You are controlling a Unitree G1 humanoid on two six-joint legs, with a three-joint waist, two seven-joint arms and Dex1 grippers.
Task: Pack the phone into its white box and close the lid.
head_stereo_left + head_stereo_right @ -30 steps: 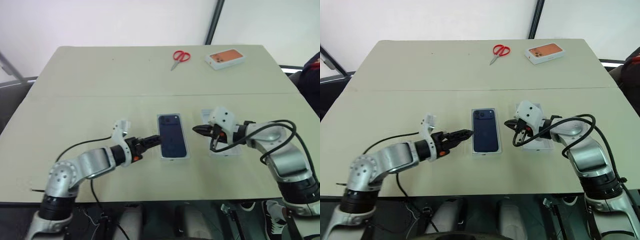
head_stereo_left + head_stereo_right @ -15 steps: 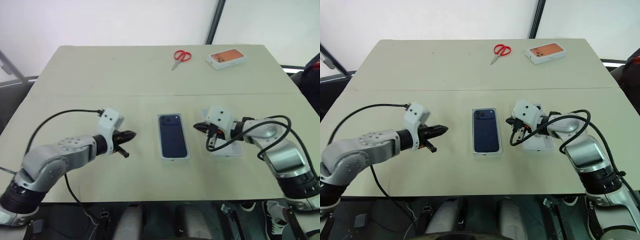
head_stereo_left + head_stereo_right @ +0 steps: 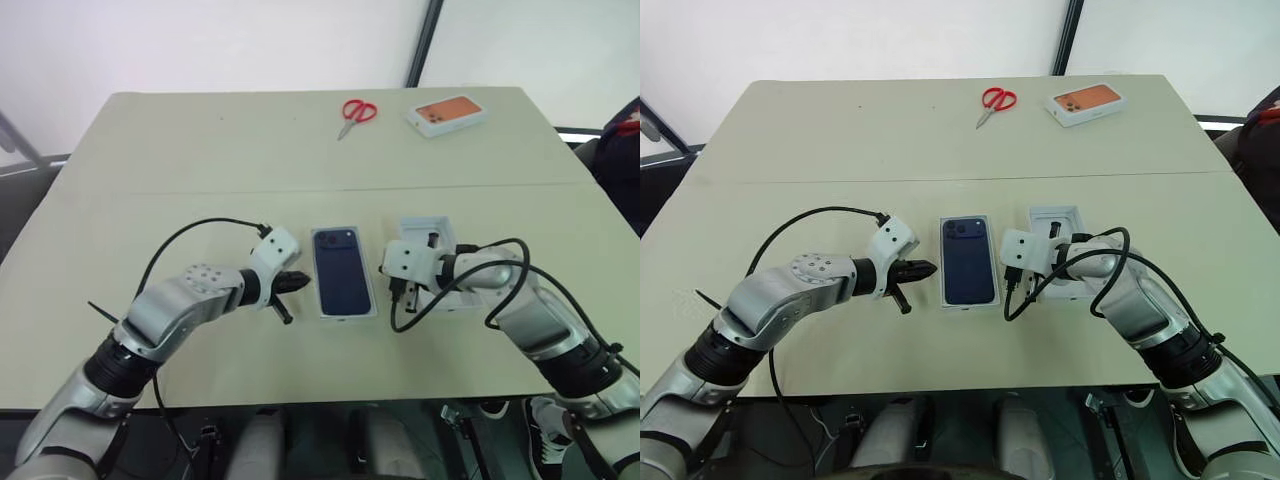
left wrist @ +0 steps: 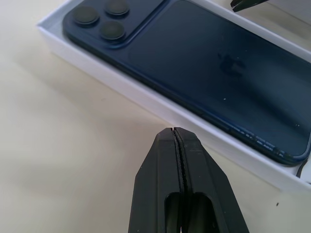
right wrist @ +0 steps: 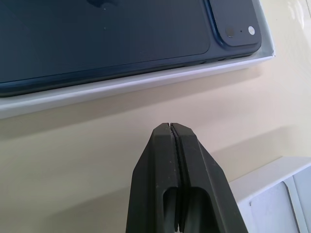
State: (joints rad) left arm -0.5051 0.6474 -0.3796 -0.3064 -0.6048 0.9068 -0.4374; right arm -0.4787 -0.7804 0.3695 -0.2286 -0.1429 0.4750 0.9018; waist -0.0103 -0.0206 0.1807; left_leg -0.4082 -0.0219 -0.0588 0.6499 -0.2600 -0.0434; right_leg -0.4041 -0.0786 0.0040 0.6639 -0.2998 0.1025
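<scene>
The phone [image 3: 342, 270] lies flat in its white box [image 3: 347, 313] at the middle of the bench [image 3: 200, 150]. The left gripper [image 4: 173, 133] and right gripper [image 5: 169, 128] flank it, jaws pressed closed and empty. The lid [image 3: 442, 232] sits beside the right arm

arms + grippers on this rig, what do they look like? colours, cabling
Both arms are silver-grey metal with black joint bands, and a white wrist block sits behind each gripper. The left gripper and right gripper each have two tapered matte-black fingers. Loose black cables loop from both wrists back along the forearms.
</scene>
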